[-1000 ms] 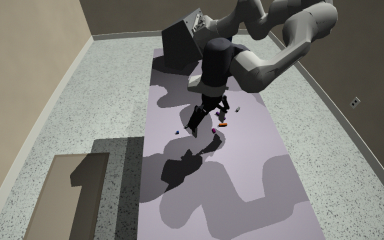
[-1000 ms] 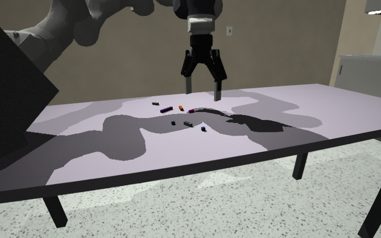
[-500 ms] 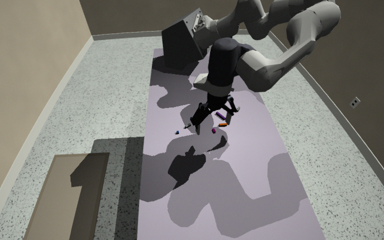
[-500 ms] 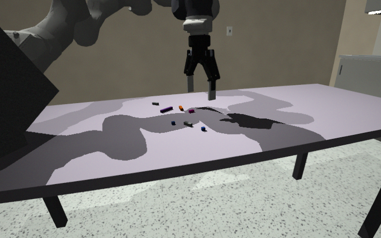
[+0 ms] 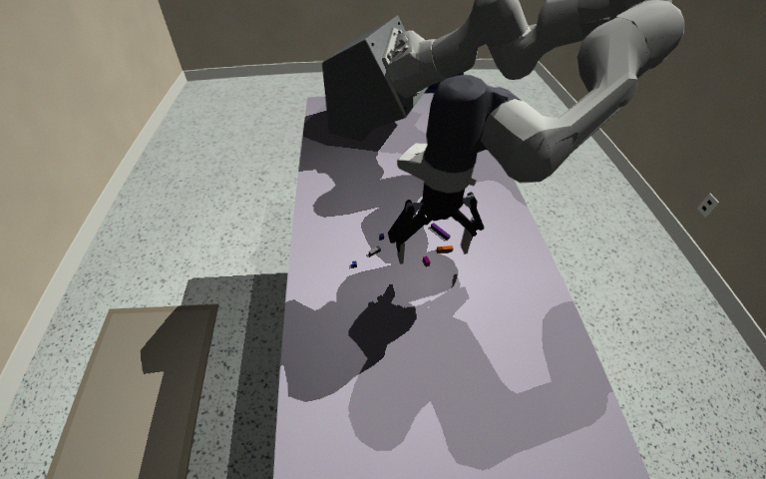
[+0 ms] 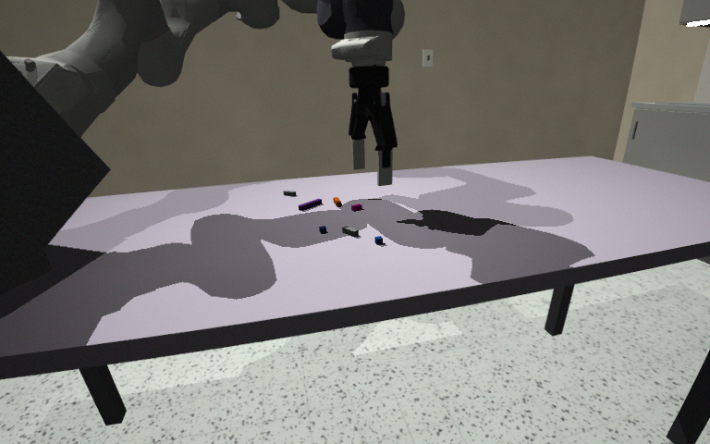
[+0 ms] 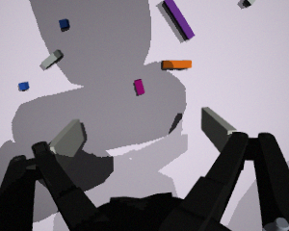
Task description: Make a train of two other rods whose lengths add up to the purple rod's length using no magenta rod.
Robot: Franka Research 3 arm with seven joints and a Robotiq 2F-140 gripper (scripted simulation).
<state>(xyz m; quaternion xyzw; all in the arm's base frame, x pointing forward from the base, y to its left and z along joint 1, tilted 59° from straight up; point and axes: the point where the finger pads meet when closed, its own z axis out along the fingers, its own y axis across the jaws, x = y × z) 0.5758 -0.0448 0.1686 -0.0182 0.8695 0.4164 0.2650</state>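
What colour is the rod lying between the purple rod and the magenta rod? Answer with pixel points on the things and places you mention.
Orange (image 5: 445, 248) (image 6: 336, 202) (image 7: 177, 64); it shows best in the wrist view.

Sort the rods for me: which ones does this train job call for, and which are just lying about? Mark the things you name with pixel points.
For the job:
- purple rod (image 5: 440, 231) (image 6: 310, 204) (image 7: 179, 19), the length to match
- two grey rods (image 5: 374, 251) (image 6: 349, 231) (image 7: 51, 60), the train's pair: three plus three

Lying about:
- orange rod (image 5: 445, 248) (image 6: 336, 202) (image 7: 177, 64)
- magenta rod (image 5: 426, 260) (image 6: 357, 207) (image 7: 139, 87)
- two blue rods (image 5: 353, 263) (image 6: 378, 240) (image 7: 23, 86)
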